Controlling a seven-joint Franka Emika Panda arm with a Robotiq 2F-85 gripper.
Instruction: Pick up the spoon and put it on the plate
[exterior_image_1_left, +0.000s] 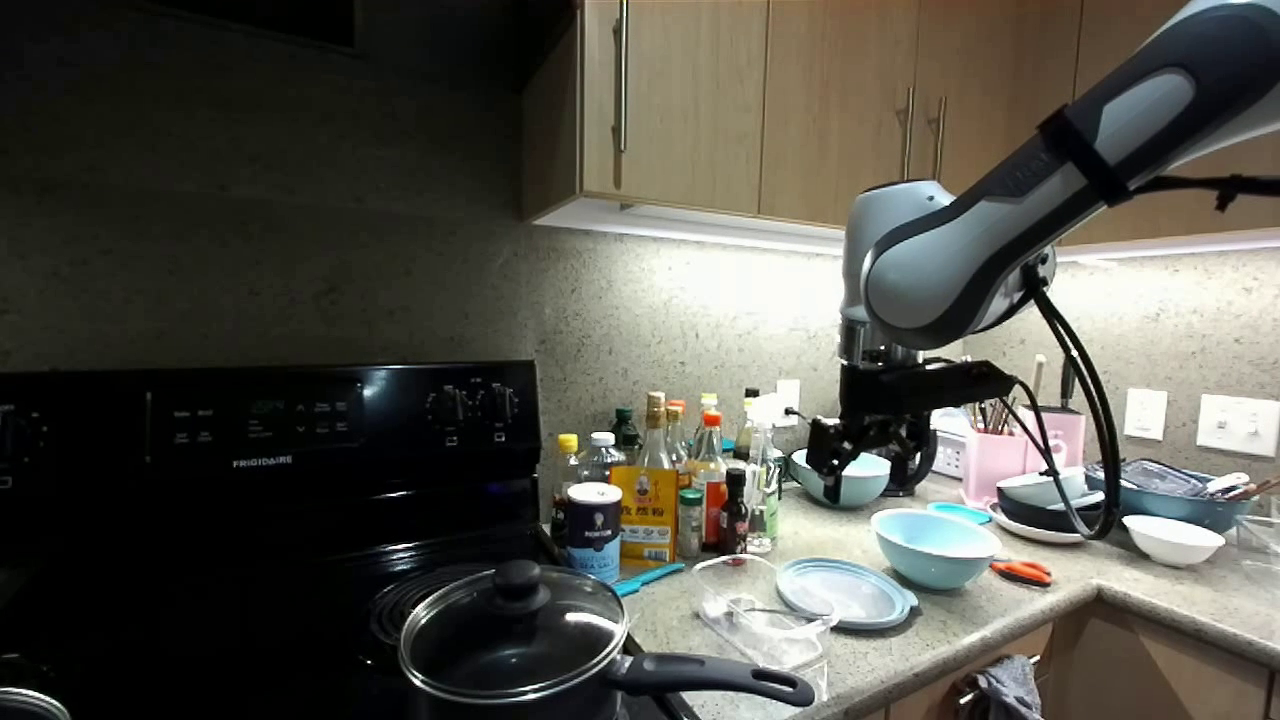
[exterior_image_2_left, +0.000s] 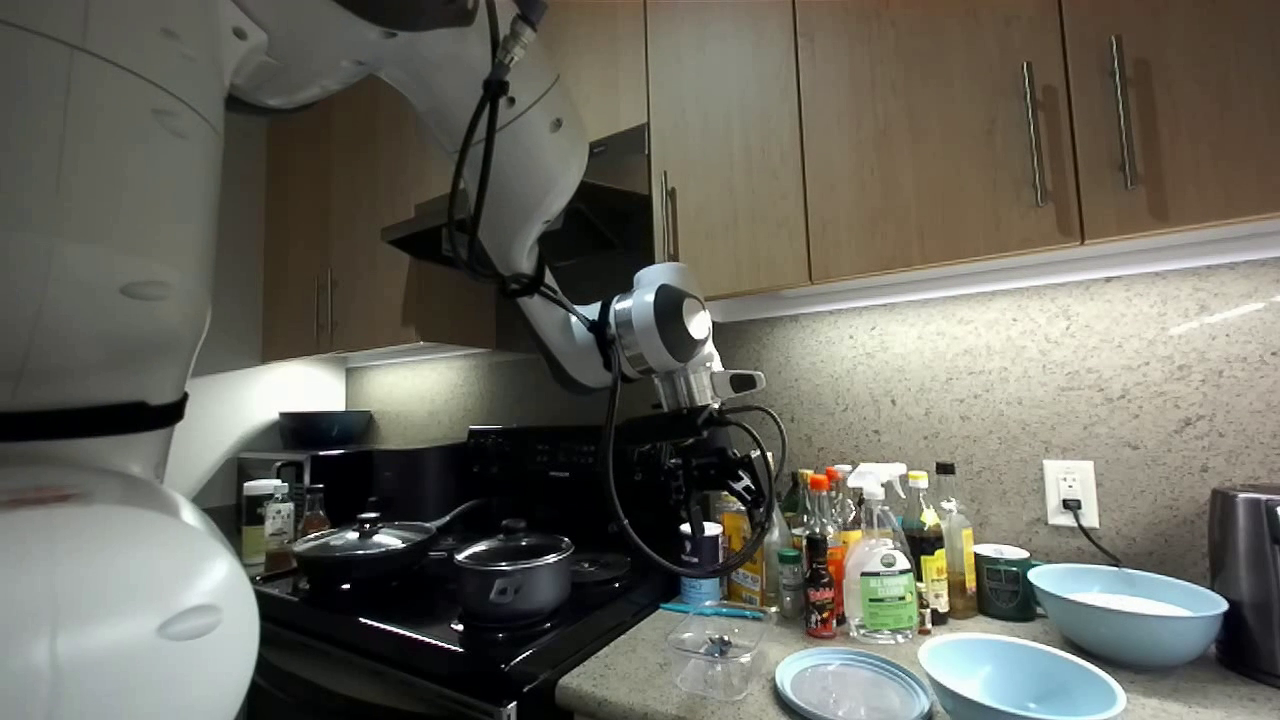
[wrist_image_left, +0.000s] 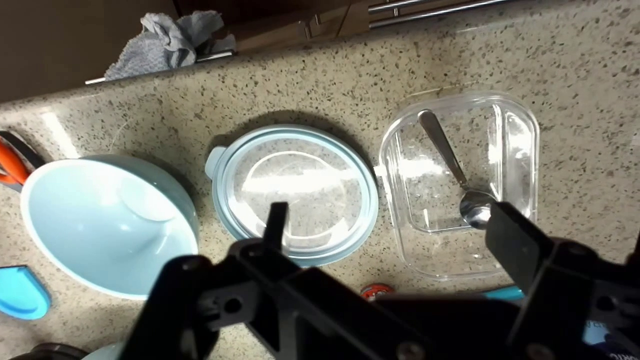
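The spoon is metal and lies inside a clear rectangular container, handle pointing away from my fingers in the wrist view. It shows small in both exterior views. The plate is flat, round and pale blue-rimmed with a side tab, and lies beside the container; it shows in both exterior views. My gripper is open and empty, high above the counter. In the wrist view one fingertip overlaps the plate and the other overlaps the spoon's bowl edge.
A light-blue bowl stands beside the plate. Several bottles and a spray bottle line the back wall. A lidded pot sits on the stove, its handle reaching toward the counter. Orange scissors lie near the bowl.
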